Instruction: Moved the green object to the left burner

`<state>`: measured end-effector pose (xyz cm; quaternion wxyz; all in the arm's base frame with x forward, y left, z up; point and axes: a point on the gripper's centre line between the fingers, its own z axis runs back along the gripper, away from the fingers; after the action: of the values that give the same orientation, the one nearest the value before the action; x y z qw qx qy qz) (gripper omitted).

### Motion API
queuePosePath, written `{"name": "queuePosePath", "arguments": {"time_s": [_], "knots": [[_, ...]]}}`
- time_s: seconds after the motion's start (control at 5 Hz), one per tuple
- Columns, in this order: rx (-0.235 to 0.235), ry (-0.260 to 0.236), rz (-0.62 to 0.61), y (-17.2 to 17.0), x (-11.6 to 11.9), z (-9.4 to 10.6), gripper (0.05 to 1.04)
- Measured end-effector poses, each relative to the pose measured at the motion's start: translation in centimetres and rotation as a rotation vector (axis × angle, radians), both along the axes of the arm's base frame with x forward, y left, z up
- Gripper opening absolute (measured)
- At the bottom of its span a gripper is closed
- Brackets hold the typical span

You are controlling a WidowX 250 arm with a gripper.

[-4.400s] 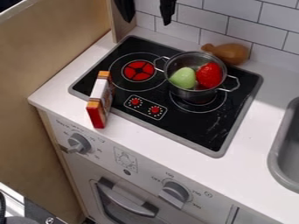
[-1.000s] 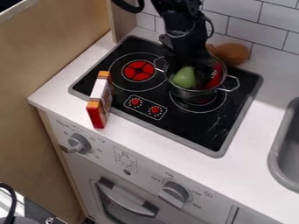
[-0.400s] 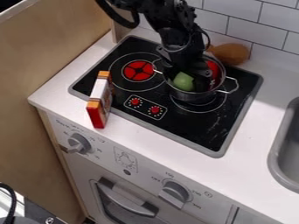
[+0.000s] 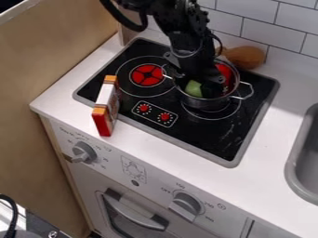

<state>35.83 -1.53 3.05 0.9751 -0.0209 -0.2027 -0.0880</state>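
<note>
Your jaws are down inside the round, shiny metal pot, at the low end of the black gripper; you cannot tell whether they stand open or are closed on anything. The dull green, rounded object with a smooth-looking skin is in the pot too, close by the gripper on its near side. On the pot's far right side, within the wall, you see a bright red, rounded object, partly hidden by the gripper. Thin wire handles stick out from the pot's opposite sides.

Your black, jointed arm comes in from the top edge, left of the middle, and slopes down rightward to the pot; a thick black cable loops beside it.

The pot sits on the right side of the glossy black stovetop, framed in flat grey. To its left lies the flat, round left burner, red at its centre. Nearer you, an upright, narrow box in red, white and orange stands at the stovetop's left front edge. A smooth brown drumstick-shaped object lies behind the pot on the white counter, by the tiled wall.
</note>
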Motion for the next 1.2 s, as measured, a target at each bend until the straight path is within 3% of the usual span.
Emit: {"name": "queuePosePath", "arguments": {"time_s": [0.4, 0.8, 1.2], "knots": [[-0.01, 0.028, 0.027, -0.4, 1.1, 1.8, 0.676], [0.012, 0.078, 0.04, 0.6, 2.8, 3.5, 0.676], [0.038, 0.189, 0.025, 2.6, 2.4, 6.0, 0.676]]}}
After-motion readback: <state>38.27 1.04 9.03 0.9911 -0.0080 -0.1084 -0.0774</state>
